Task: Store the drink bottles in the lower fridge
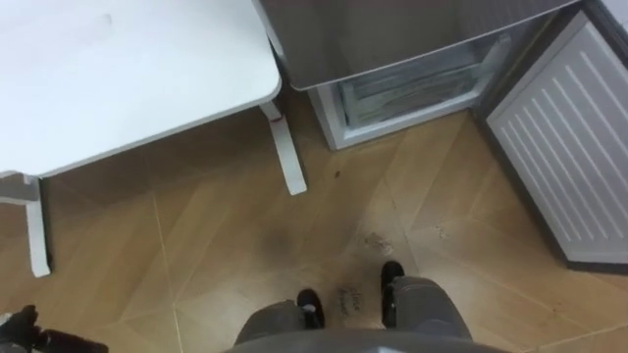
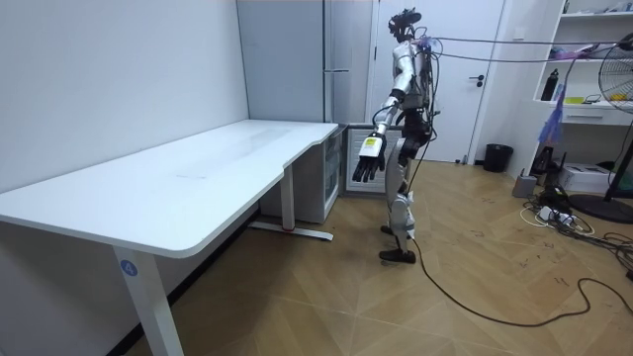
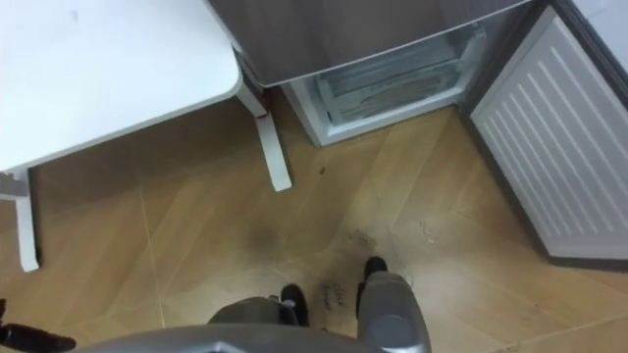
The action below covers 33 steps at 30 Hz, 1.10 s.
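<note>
I stand on the wooden floor facing the grey fridge (image 1: 392,29). Its lower compartment (image 1: 412,88) is open and shows clear shelves or drawers inside. The lower door (image 1: 564,137) is swung out to my right, its white ribbed inner side facing me. In the room view my left hand (image 2: 366,158) hangs in front of me beside the table's end, fingers straight and pointing down, holding nothing. Its dark fingertips (image 1: 22,322) peek in at the lower left of the left eye view.
A long white table (image 1: 118,69) stands at my left, its near leg (image 1: 285,147) close to the fridge corner. Behind me in the room view are a small black bin (image 2: 497,156), a shelf, a fan and cables on the floor (image 2: 554,213).
</note>
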Motion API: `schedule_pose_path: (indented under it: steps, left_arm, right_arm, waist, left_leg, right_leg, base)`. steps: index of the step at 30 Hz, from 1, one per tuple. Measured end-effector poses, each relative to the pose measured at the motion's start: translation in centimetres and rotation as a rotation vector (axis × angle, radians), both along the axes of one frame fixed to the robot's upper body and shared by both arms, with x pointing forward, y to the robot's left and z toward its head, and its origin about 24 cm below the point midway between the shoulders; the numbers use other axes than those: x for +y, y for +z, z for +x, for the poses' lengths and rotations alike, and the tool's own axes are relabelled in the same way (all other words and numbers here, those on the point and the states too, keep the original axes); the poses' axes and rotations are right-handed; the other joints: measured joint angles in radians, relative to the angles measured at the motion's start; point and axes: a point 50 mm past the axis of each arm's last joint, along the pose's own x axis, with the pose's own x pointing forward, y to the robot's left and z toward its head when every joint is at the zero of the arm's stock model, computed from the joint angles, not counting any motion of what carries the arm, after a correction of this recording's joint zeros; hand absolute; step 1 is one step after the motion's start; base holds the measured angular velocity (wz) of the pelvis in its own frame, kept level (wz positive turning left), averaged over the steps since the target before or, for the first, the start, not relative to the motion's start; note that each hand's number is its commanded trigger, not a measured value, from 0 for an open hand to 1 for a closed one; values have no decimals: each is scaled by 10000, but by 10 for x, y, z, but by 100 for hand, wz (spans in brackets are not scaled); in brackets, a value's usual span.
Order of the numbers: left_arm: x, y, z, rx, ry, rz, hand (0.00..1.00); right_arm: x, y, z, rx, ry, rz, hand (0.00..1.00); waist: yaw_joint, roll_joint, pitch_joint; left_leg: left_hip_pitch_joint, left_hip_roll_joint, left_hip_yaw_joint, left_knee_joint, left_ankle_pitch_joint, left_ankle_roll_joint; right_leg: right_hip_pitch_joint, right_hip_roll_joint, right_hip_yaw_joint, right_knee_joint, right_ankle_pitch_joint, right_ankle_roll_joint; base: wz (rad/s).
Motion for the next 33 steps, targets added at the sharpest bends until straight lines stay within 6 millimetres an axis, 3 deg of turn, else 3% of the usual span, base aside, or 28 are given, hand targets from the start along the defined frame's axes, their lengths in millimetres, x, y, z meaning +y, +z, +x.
schedule_pose_path:
  steps: [5, 9, 12, 16, 19, 20, 21, 23, 27, 28, 29, 31, 33]
  left_arm:
    - [0, 2, 19, -336, -197, -264, 0]
    - [-7, -2, 31, -122, -697, -472, 0]
    - [-11, -4, 34, -34, -1064, -800, 0]
    - [-18, -6, 44, -41, -1514, -1139, 0]
    - [-34, -16, 45, 7, -1747, -1559, 0]
    - [-41, -21, 43, 209, -1938, -1738, 0]
    - [-45, -23, 42, 300, -1941, -1834, 0]
    - [-61, -35, 32, 557, -1749, -2313, 0]
    - [-87, -48, 26, 870, -2018, -2614, 0]
    - [-93, -51, 25, 808, -1969, -2656, 0]
    - [-99, -54, 24, 793, -1925, -2688, 0]
    - [-107, -56, 28, 664, -1943, -2784, 0]
    - [-112, -58, 27, 703, -2070, -2884, 0]
  right_arm:
    - [4, -14, -11, 222, 180, 507, 0]
    - [9, -21, -9, 406, 583, 716, 0]
    - [23, -37, 0, 738, 1562, 1149, 0]
    - [50, -52, 25, 533, 4224, 1752, 0]
    - [84, -60, 42, -659, 6364, 2269, 0]
    - [102, -66, 44, -1182, 7021, 2735, 0]
    - [111, -70, 43, -1365, 7300, 2993, 0]
    - [149, -82, 32, -2322, 8360, 4486, 0]
    - [215, -95, 34, -4945, 8562, 7496, 0]
    - [241, -97, 33, -5510, 9077, 8592, 0]
    - [270, -99, 30, -5621, 9907, 9926, 0]
    - [307, -99, 23, -5582, 11063, 11795, 0]
    - [328, -94, 17, -5575, 11972, 12931, 0]
  waist:
    - [304, -191, -4]
    - [306, -268, -10]
    - [368, -559, -16]
    - [326, -822, -1]
    - [546, -915, -53]
    - [647, -1014, -112]
    - [703, -1082, -142]
    - [846, -1234, -203]
    - [914, -1381, -204]
    - [935, -1401, -197]
    - [992, -1397, -161]
    - [1162, -1398, -123]
    - [1282, -1474, -98]
  left_leg:
    - [-5, 101, -41, 0, 0, -2]
    - [5, 148, 7, -16, 0, -2]
    - [151, 258, 271, -30, -7, -16]
    - [254, 417, 205, -56, -7, -137]
    - [618, 514, 195, -251, 20, -204]
    - [810, 533, 181, -425, 38, -261]
    - [924, 532, 186, -545, 61, -295]
    - [1257, 590, 129, -723, 109, -380]
    - [1580, 601, 88, -1038, 231, -495]
    - [1669, 601, 8, -1095, 260, -522]
    - [1781, 598, -67, -1186, 290, -543]
    - [1928, 573, -166, -1247, 316, -556]
    - [2004, 501, -359, -1270, 374, -528]
  right_leg:
    - [136, 183, -10, -331, 214, -26]
    - [223, 219, -18, -542, 376, -17]
    - [274, 370, 209, -612, 499, -67]
    - [523, 535, 227, -996, 734, -97]
    - [1018, 702, 187, -1414, 885, -83]
    - [1190, 752, 187, -1491, 881, -101]
    - [1275, 772, 204, -1503, 873, -118]
    - [1609, 773, 109, -1565, 821, -229]
    - [1806, 821, 59, -1495, 796, -349]
    - [1880, 812, -22, -1482, 757, -404]
    - [1995, 805, -102, -1493, 679, -411]
    - [2141, 768, -215, -1480, 543, -369]
    - [2236, 673, -340, -1454, 482, -382]
  base:
    - [-3]
    - [-4]
    - [-27]
    - [-9]
    - [0]
    - [0]
    - [0]
    - [7]
    - [7]
    - [18]
    - [20]
    - [25]
    - [33]
